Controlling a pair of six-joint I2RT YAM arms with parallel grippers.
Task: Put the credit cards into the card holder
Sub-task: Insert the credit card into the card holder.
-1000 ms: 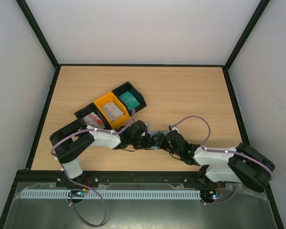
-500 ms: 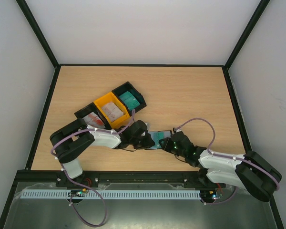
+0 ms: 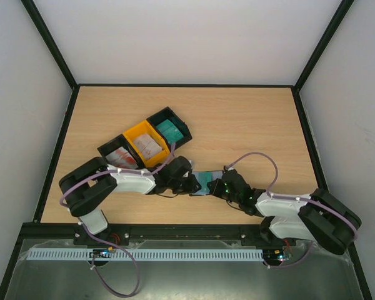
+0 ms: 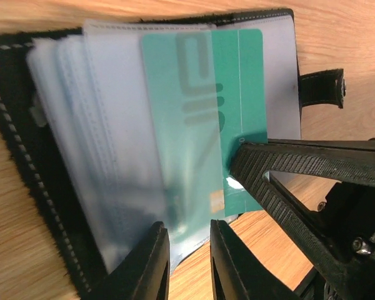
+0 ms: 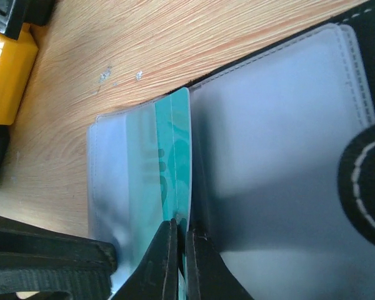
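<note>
The card holder (image 4: 15, 131) lies open on the table, its clear sleeves fanned out, between both grippers in the top view (image 3: 206, 181). A teal credit card (image 4: 237, 87) sits partly inside one sleeve, with its right half sticking out. My right gripper (image 5: 181, 226) is shut on that card's (image 5: 175, 144) edge and reaches in from the right (image 3: 220, 186). My left gripper (image 4: 189, 228) stands at the sleeve's lower edge, jaws slightly apart, with the sleeve's corner showing in the gap. In the top view it sits left of the holder (image 3: 189, 183).
Three bins stand in a row behind the left arm. A black one (image 3: 170, 129) holds teal cards, a yellow one (image 3: 147, 145) holds pale cards, and a black one (image 3: 120, 156) holds red-and-white cards. The yellow bin's corner (image 5: 3, 69) shows in the right wrist view.
My right gripper has closed onto the teal card, and the right arm has shifted at the holder. My left jaws have parted a little.
</note>
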